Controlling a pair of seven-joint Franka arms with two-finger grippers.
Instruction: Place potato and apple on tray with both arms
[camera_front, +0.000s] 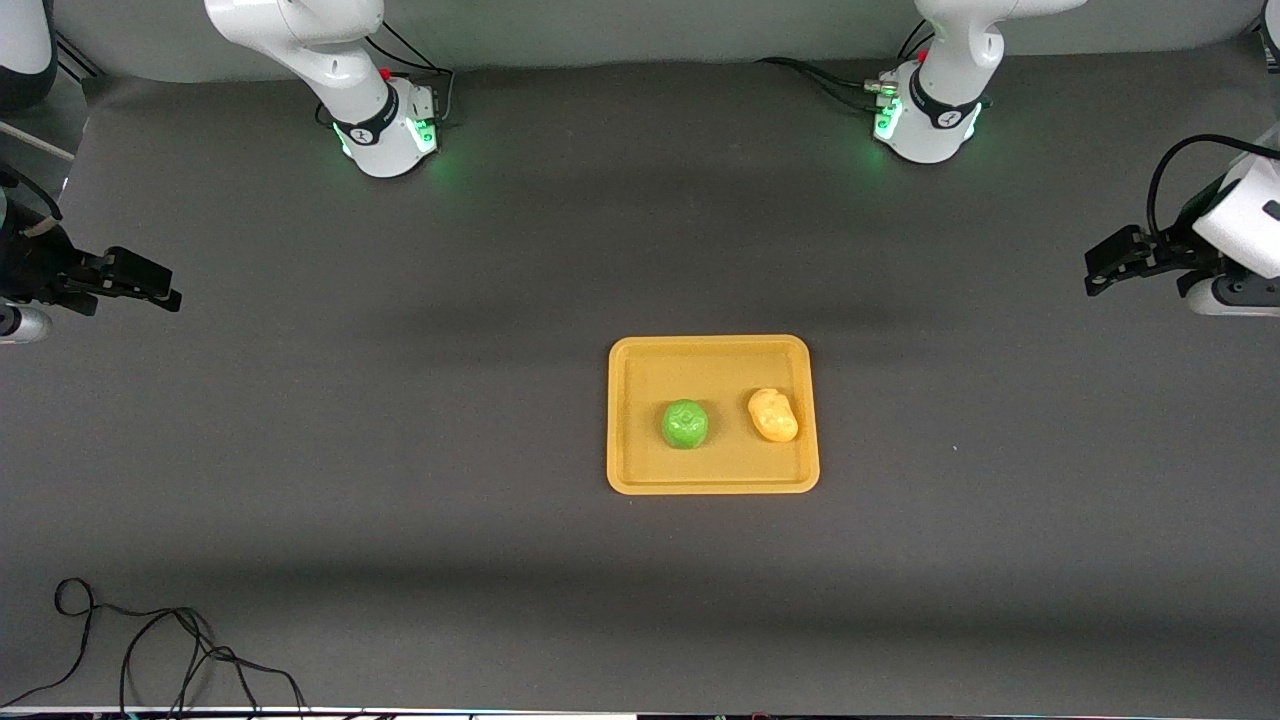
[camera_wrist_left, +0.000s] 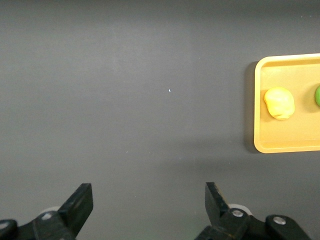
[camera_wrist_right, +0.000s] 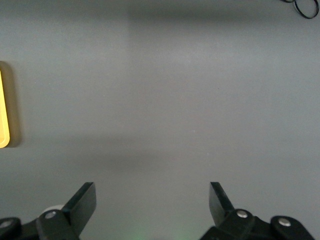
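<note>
Potato (camera_front: 773, 414) and apple (camera_front: 685, 423) are lying side by side on the tray (camera_front: 712, 484), while left gripper (camera_wrist_left: 147, 210) and right gripper (camera_wrist_right: 150, 207) are hanging open, empty, well apart over the table's ends.

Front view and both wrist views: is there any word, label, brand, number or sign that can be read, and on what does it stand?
None can be read.
Dark band on the right arm's base: a small white mark, too small to read.
Dark band on the left arm's base: a like mark, too small to read.
Tray, apple, potato: no print.
</note>
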